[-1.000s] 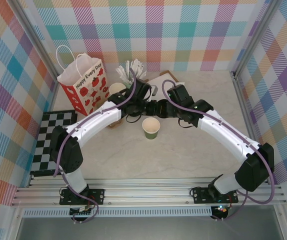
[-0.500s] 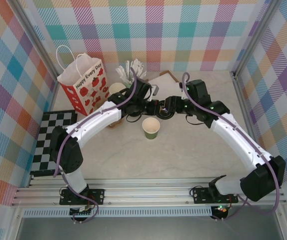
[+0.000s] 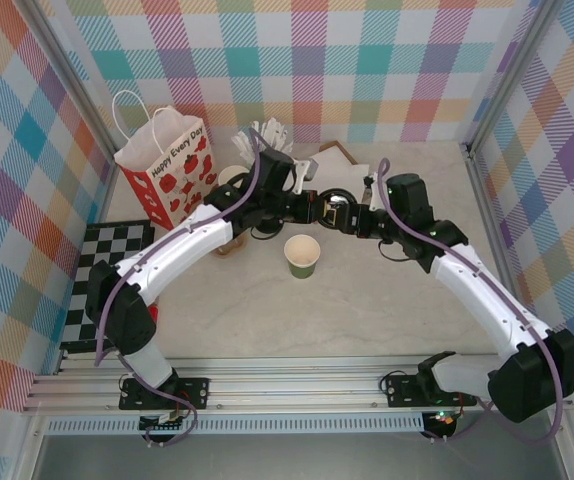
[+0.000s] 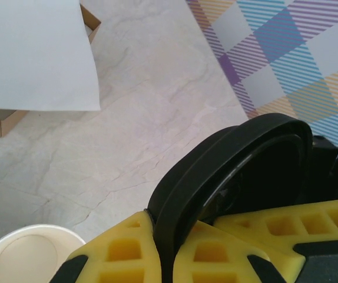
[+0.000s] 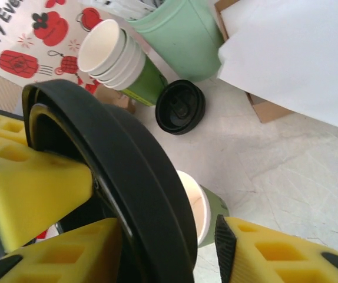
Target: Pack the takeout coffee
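top: high, looking down | wrists: close, both facing lid (image 4: 234, 159)

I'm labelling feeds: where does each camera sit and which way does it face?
Top external: above, behind the bases, looking down on the table; both arms show.
Left wrist: on the left end effector, facing the table; its fingers pinch the lid.
Right wrist: on the right end effector, looking down at the cup; its fingers show.
Both wrist views share the lid.
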{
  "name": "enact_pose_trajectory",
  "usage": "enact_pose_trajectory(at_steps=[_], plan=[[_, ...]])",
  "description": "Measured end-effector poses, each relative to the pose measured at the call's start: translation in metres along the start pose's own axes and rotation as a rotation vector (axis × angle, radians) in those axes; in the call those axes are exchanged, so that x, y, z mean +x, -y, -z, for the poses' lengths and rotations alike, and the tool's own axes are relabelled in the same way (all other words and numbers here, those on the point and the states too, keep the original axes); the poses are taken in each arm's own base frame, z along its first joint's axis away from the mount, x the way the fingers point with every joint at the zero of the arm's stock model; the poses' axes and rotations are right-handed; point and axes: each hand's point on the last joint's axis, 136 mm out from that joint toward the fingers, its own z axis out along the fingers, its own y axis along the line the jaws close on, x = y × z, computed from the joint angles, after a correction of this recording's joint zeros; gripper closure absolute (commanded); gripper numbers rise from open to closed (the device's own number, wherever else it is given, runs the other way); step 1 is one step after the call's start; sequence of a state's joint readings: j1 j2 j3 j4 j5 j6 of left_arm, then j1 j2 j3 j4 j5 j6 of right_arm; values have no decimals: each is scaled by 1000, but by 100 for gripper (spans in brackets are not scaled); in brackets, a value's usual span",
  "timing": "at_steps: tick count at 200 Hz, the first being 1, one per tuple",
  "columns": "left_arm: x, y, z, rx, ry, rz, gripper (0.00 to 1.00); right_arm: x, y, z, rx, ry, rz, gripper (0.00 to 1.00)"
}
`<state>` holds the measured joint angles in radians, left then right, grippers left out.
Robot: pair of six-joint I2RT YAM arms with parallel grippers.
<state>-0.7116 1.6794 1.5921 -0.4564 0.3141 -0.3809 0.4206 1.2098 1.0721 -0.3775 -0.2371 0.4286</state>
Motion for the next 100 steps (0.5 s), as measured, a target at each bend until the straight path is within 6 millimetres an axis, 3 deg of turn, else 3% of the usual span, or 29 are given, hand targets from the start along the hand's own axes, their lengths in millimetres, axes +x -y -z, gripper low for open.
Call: enact_pose_trajectory(at_steps=[39,100], plan=[[1,0,-1,8,0,3,100,-9,-8,4,-37,51,-5,63],[1,-1,1,7,4,6,100,-14,-6,5,-27,79,-3,89]])
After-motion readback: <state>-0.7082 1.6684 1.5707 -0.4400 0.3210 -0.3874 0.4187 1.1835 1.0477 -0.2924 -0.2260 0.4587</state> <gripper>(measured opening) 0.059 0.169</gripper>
